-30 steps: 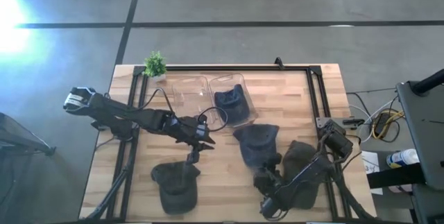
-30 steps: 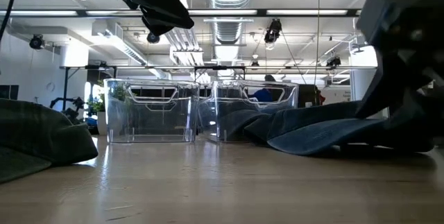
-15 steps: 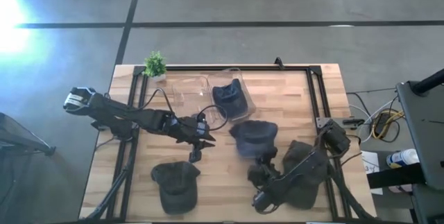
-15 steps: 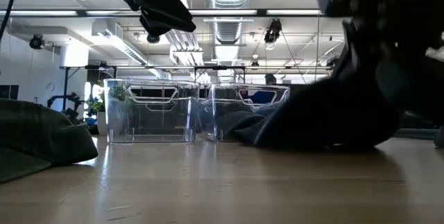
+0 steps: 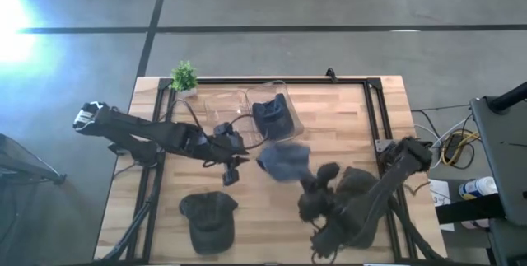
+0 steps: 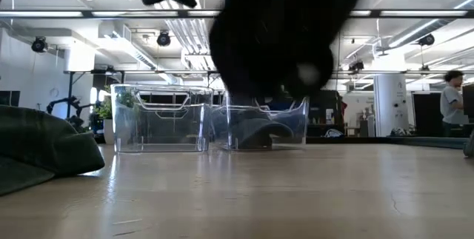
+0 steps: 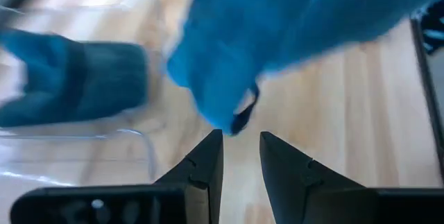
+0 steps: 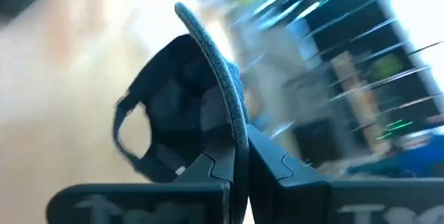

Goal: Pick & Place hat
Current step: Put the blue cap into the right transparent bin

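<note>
A blue-grey hat (image 5: 282, 160) hangs in the air over the table's middle, in front of two clear bins; in the low view this hat (image 6: 281, 32) shows as a dark mass clear of the tabletop. My right gripper (image 5: 306, 182) is shut on it. My left gripper (image 5: 230, 157) hovers left of the hat, its fingers (image 7: 210, 156) a little apart with nothing between them. The right bin (image 5: 290, 126) holds another blue hat (image 5: 270, 119), lying on the bin's floor. The left bin (image 5: 222, 105) looks empty. My right gripper pinches the hat's brim (image 8: 232, 123) between its two fingers, the brim standing on edge in the gap. The fingers come from the table's near right, slanting toward the bins. The crown (image 8: 166, 123) and back strap hang beyond the fingertips, lifted clear of the table.
A dark green hat (image 5: 207, 217) lies near the front edge on the left; this same hat (image 6: 41, 146) shows at the low view's left. Another dark hat (image 5: 360, 185) lies under my right arm. A small potted plant (image 5: 184, 77) stands at the far left corner.
My right gripper has shut on the hat's brim and lifted it off the table, carrying it up and toward the far edge and the bins. The hat, which lay flat, now hangs clear. My left gripper has drawn slightly left and up.
</note>
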Tool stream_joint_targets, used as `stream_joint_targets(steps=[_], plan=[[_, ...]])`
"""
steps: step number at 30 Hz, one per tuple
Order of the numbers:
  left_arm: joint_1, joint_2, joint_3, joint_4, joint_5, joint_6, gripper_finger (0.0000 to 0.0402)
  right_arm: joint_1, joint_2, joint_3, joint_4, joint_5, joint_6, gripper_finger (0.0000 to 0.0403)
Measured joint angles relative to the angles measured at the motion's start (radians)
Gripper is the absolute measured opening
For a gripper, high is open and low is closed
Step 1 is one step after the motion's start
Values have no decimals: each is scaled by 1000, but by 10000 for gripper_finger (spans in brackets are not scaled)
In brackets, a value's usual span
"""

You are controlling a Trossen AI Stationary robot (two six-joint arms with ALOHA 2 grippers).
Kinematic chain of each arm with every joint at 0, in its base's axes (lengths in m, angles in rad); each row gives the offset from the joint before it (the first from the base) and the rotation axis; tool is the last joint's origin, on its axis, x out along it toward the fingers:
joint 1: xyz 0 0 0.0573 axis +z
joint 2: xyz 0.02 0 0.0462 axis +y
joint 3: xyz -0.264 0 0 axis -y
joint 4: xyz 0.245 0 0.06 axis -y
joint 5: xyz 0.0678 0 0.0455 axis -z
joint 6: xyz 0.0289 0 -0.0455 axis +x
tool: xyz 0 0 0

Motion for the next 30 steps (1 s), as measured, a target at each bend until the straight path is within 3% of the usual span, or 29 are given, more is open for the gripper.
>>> stream_joint_targets(steps=[2, 5, 7, 11, 14, 20, 22, 27, 30], plan=[[-5, -15, 23, -17, -61, -2, 90, -38, -39, 17, -5, 112, -71, 12], [-7, -36, 47, -24, -158, 8, 90, -121, -84, 32, 35, 181, -155, 13], [-7, -52, 59, -26, -222, 17, 90, -184, -103, 28, 37, 174, -183, 13], [-3, -74, 76, -23, -382, 52, 90, -312, -131, -51, 93, 46, -326, 13], [7, -79, 79, -16, -460, 66, 90, -391, -136, -148, 312, 33, -602, 13], [27, -70, 73, -11, -469, 85, 90, -475, -137, -330, 962, -15, -1193, 13], [29, -66, 73, -11, -471, 82, 90, -492, -148, -378, 1025, -10, -1318, 13], [29, -58, 73, -8, -507, 57, 90, -543, -221, -538, 1017, -3, -1309, 13], [29, -52, 71, -7, -555, 16, 90, -559, -266, -629, 1070, -116, -1346, 13]])
